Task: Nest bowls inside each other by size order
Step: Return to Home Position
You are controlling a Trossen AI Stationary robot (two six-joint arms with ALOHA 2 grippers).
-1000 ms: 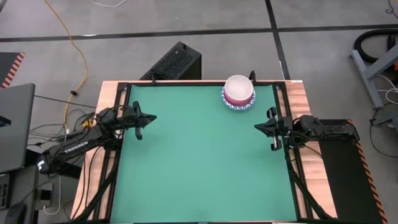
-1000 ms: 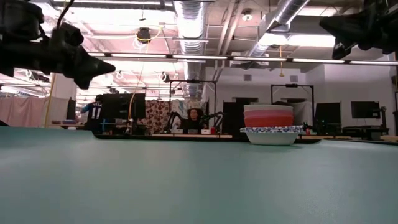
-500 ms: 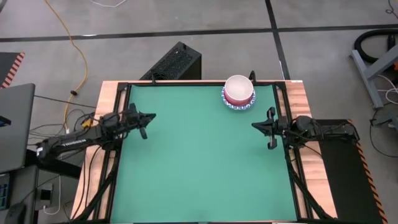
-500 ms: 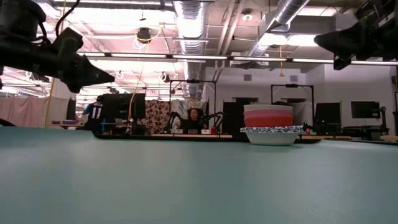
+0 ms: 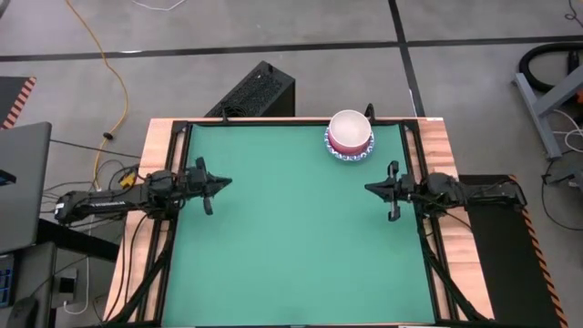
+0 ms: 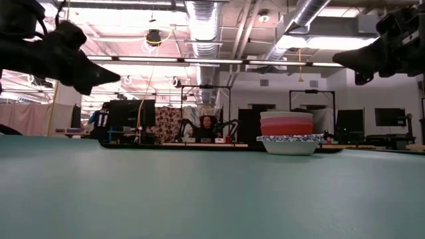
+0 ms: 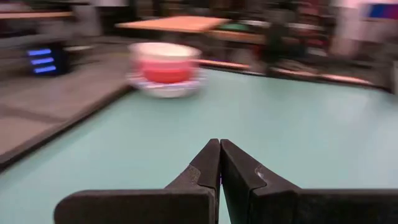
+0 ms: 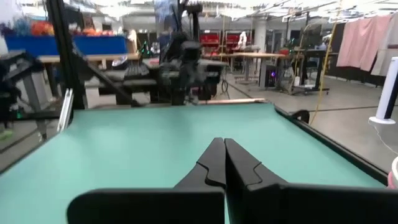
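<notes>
The bowls (image 5: 350,135) sit nested in one stack near the table (image 5: 291,255) edge on my right arm's side, so nesting looks finished; my left gripper (image 5: 220,181) and right gripper (image 5: 371,189) hover well apart from it, jaws together, holding nothing

My feeds. High: overhead, straight down, whole table (image 5: 291,273). Low: at table-top height, level, facing the room. Wrist pair: close over the table, each looking inward. Shared by high, low, left wrist: bowl stack (image 5: 350,135).
</notes>
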